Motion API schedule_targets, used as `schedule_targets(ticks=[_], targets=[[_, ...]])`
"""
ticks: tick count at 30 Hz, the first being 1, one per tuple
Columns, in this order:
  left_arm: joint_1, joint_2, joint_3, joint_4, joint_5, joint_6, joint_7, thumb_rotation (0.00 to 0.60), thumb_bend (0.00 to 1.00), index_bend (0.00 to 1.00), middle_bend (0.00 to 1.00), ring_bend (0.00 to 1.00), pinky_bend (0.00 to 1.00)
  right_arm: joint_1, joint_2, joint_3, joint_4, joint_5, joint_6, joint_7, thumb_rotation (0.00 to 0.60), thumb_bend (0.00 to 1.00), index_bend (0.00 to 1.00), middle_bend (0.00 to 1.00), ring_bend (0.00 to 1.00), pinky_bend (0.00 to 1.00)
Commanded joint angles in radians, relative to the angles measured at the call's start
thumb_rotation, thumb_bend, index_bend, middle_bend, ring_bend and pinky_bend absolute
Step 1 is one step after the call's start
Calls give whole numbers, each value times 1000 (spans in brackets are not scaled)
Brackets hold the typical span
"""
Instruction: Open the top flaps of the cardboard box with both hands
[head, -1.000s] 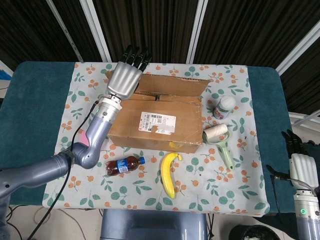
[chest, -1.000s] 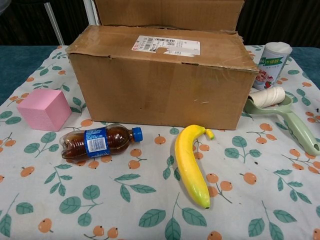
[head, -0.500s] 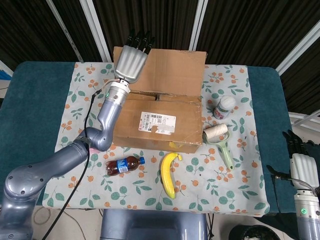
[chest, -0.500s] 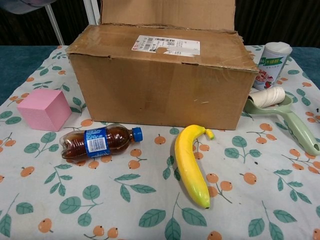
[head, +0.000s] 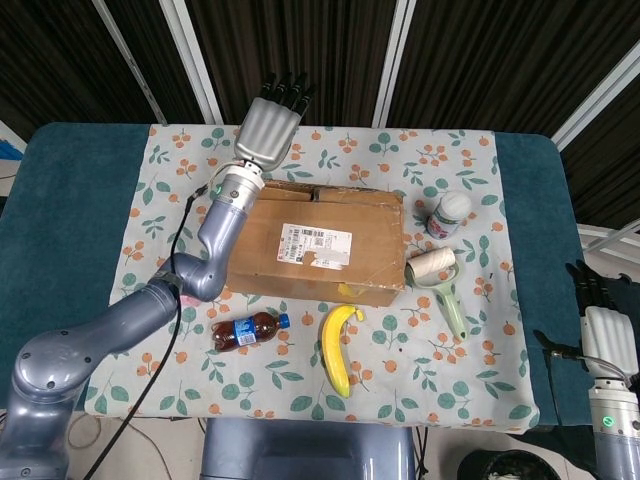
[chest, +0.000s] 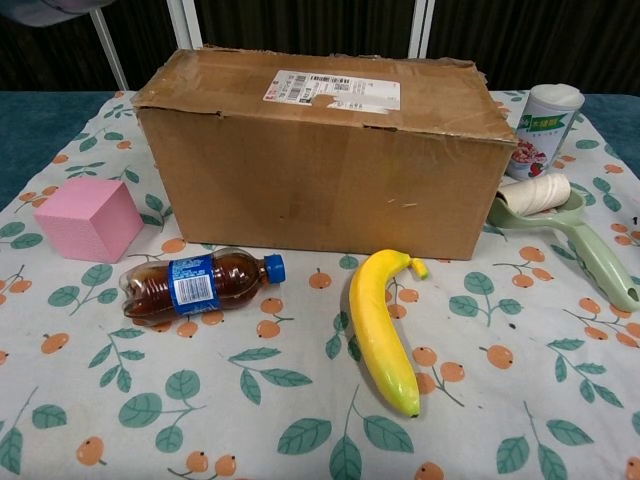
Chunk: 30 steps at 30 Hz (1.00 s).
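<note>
The brown cardboard box (head: 315, 245) (chest: 320, 160) stands mid-table on the leaf-print cloth. Its front top flap, the one with a white label (head: 315, 243), lies flat and closed. A narrow strip of inner flaps (head: 300, 192) shows along the far edge. The rear flap shows in neither view. My left hand (head: 270, 125) hovers flat over the box's far left corner, fingers stretched and apart, holding nothing. My right hand (head: 603, 335) hangs off the table's right side, fingers extended and empty, far from the box.
In front of the box lie a banana (head: 338, 348) and a small cola bottle (head: 250, 330). A pink cube (chest: 88, 218) sits at its left. A green lint roller (head: 440, 280) and a white jar (head: 448, 213) are on its right.
The rear flap tilted back from upright, then dropped out of sight behind the box. My left hand moved toward the far edge. The right hand stayed still.
</note>
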Motion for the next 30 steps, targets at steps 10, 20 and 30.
schedule_targets(ticks=[10,20,30], targets=[[101,358,52,-531,-127,-148,-31,600,870,283,311,280,380,-1,2,-4,-7,-5,0,0,600,205,0,0,29,233],[92,362,153,-588,-164,-155,-28,600,931,344,388,344,425,-2,4,-3,-9,-5,0,6,600,205,0,0,30,233],[55,308,204,-527,-208,-147,-21,600,936,345,387,345,426,-2,5,-2,-9,-4,0,11,600,205,0,0,30,233]])
